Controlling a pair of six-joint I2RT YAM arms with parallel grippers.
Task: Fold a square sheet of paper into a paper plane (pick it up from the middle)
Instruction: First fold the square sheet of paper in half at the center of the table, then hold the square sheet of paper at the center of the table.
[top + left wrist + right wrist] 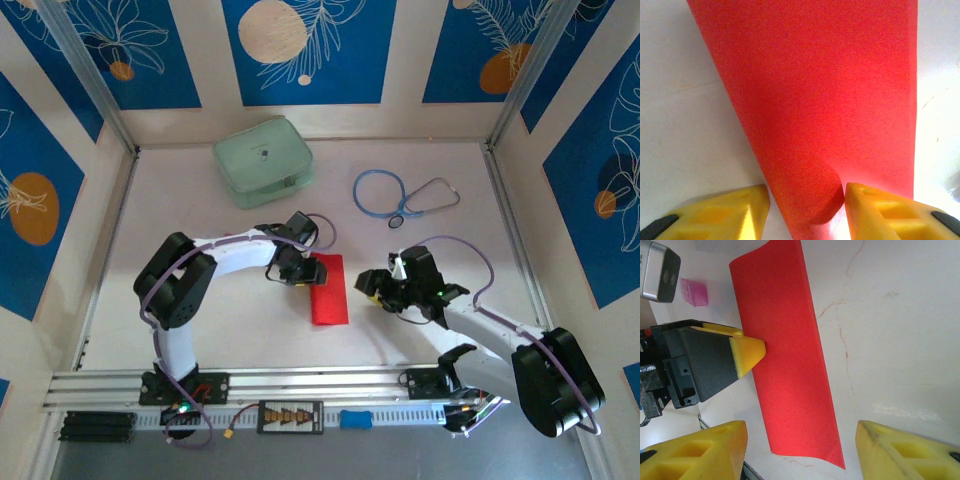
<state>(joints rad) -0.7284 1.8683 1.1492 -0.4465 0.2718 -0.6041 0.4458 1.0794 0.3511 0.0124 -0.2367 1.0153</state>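
Note:
The square sheet of paper (328, 290) is bright red and lies flat on the white table (200, 200), folded into a long narrow rectangle, not the shape of a paper plane. My left gripper (298, 268) is at its far left edge. In the left wrist view the left gripper (807, 200) is open and straddles that edge: the right fingertip (880, 210) rests over the red paper (815, 100), the left one over bare table. My right gripper (378, 285) is just right of the sheet. The right gripper (802, 440) is open and empty, with the strip's near end (790, 390) ahead of it.
A pale green case (263, 160) sits at the back left. A blue stethoscope (400, 195) lies at the back right. A small pink object (694, 291) lies beyond the paper. An aluminium rail (300, 382) runs along the near edge, and patterned walls enclose the table.

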